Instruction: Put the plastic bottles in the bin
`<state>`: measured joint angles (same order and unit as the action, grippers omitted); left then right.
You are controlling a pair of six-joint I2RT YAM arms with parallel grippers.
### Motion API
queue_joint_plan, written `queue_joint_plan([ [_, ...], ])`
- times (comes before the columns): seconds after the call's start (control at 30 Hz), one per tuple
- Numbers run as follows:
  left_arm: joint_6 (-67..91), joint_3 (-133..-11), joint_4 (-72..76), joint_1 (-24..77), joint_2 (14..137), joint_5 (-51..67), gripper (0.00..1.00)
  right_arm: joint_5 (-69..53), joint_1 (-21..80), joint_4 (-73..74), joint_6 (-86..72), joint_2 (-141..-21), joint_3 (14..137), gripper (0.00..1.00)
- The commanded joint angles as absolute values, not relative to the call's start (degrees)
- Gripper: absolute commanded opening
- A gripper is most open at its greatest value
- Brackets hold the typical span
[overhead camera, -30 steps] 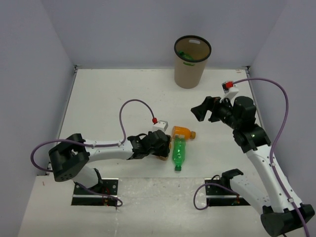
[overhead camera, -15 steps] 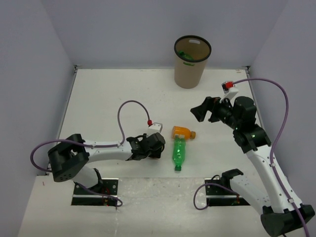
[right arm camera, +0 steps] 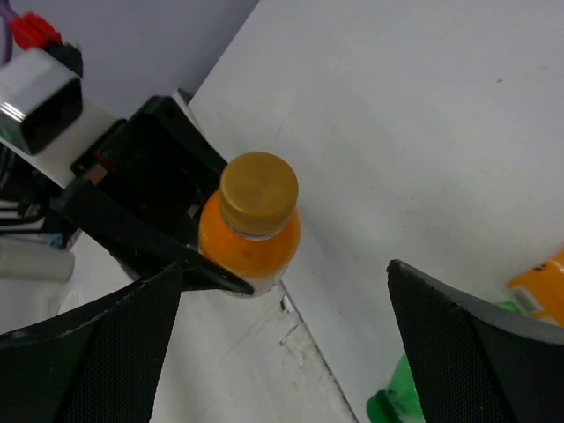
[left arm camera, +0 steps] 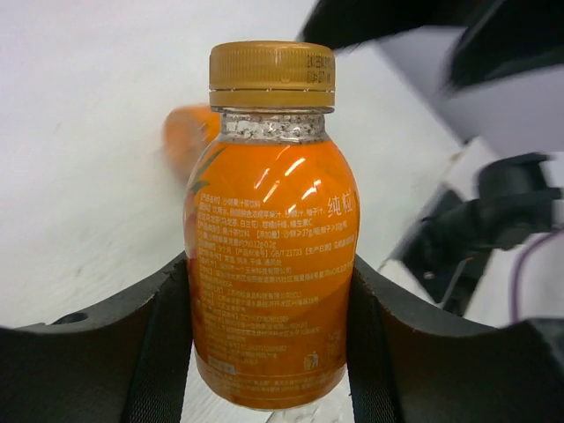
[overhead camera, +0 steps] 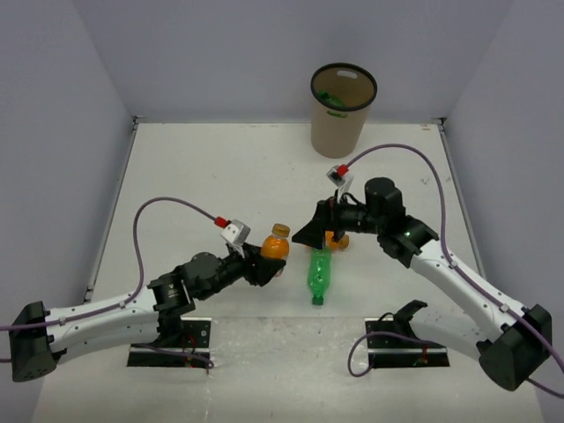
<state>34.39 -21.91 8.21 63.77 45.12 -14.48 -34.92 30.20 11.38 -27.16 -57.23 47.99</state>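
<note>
Bottles remain outside the bin [overhead camera: 337,132], which stands at the counter's far edge with something green already inside. The left jaws are clenched around the lower body of one orange bottle [overhead camera: 276,242], cap up, raised above the counter near its middle. The right jaws hang spread wide and empty just beside it, over a second orange bottle [overhead camera: 338,238] and a green bottle [overhead camera: 317,275] that lie together near the counter's middle. The arms sit close, so a swing toward the bin could knock the held bottle against the right jaws. Its smooth, round body might slip during that long carry. A careless descent on the right could send the green bottle rolling.
</note>
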Motion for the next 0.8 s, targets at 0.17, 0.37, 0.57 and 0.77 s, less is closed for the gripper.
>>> queue_joint_plan([
  [0.17,22.41,-14.5,29.45,64.07,34.01,-0.26,0.0,-40.08,44.02,3.78,-30.15,-61.09,50.18,0.89],
  [0.37,22.06,-14.68,28.13,64.07,35.15,3.86,0.0,-38.59,45.44,4.57,-29.97,-59.59,51.15,0.76],
  [0.57,22.32,-14.85,27.6,64.07,36.65,4.83,0.0,-37.0,45.97,5.8,-29.0,-60.03,51.86,0.67],
  [0.77,22.32,-15.03,27.25,63.99,37.44,4.13,0.0,-36.74,45.97,5.89,-28.3,-59.15,51.59,0.1],
])
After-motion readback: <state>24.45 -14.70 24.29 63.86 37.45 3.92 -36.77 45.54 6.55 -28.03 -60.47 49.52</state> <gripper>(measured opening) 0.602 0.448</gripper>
